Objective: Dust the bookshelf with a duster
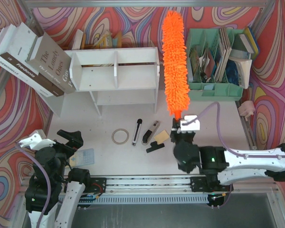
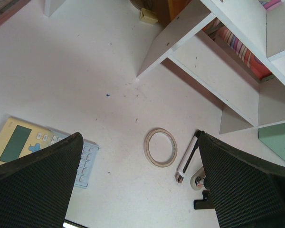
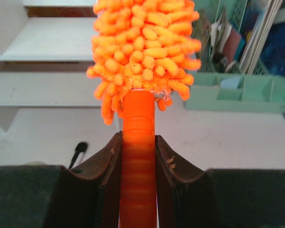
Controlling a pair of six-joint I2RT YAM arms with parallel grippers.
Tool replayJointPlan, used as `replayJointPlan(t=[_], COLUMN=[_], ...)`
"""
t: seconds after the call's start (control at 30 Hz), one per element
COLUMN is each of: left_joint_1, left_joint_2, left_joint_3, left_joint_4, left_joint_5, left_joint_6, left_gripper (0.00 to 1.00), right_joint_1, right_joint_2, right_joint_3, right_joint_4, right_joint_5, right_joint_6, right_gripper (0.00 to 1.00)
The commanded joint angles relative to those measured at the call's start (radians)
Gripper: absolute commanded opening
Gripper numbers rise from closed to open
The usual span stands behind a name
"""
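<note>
Now | right gripper (image 1: 180, 129) clamped on duster (image 1: 175, 61) handle, fluff straight ahead of jaws | bookshelf (image 1: 115, 71) ahead-left (just beside) | left gripper (image 2: 140, 142) jaws apart, farther

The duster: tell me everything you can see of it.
The duster is a long, bright-orange brush of shaggy microfibre-looking strands on a short, ribbed orange plastic handle. The right gripper is shut on that handle, with the head pointing away from it, between the white bookshelf and the green organizer. Whether its strands touch either one cannot be told.
</note>
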Motion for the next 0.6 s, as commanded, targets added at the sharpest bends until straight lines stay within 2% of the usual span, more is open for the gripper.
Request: replayJointPlan(t=[0.0, 0.07, 0.13, 0.23, 0.57], left_joint_1=[0.005, 0.005, 0.005, 0.005, 0.005], left_joint_2=[-0.004, -0.002, -0.004, -0.008, 0.023], left_joint_3=[-0.011, -0.011, -0.01, -0.011, -0.01], left_joint_4=[0.002, 0.001, 0.0, -0.003, 0.005], left_joint_5=[0.0, 0.0, -0.002, -0.003, 0.007], left_joint_6=[-0.004, -0.004, -0.006, -0.006, 0.001], left_gripper=[0.98, 0.98, 0.98, 0.98, 0.98], right_joint_1=[-0.237, -0.471, -0.547, -0.563, -0.566], right_joint_2=[0.103, 0.17, 0.187, 0.124, -0.002], right_joint_3=[0.231, 0.279, 0.245, 0.167, 0.112], right_joint_4=[-0.512, -0.544, -0.439, -0.271, -0.29], right_joint_5=[-0.253, -0.467, -0.542, -0.621, -0.747], right_joint_6=[0.426, 0.434, 0.372, 0.295, 0.283], right_gripper=[0.0, 0.0, 0.0, 0.0, 0.0])
